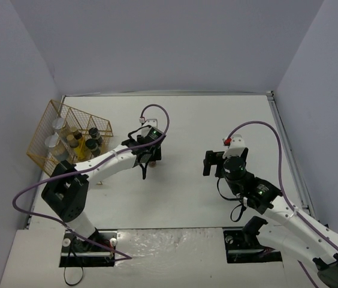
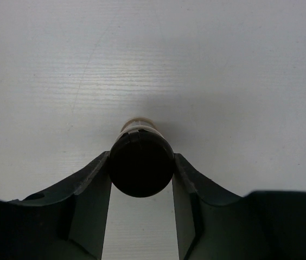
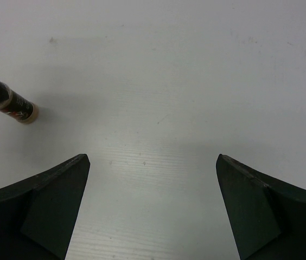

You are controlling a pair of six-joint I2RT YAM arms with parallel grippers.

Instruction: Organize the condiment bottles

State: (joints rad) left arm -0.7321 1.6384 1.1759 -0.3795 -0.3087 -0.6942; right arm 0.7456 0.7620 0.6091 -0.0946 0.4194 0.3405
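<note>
— Black lid, pale base: which jar is that?
— One short dark jar (image 2: 141,162), clamped between the fingers of my left hand (image 1: 149,159) near the middle of the white desk (image 1: 205,120), well apart from the gold wire rack (image 1: 43,135) at the left edge.
— And the rest?
— The other condiment bottles (image 1: 76,139) stand inside that rack.
— Your right hand (image 3: 153,162)?
— Fingers spread wide, holding nothing, above the desk to the right of the jar.
</note>
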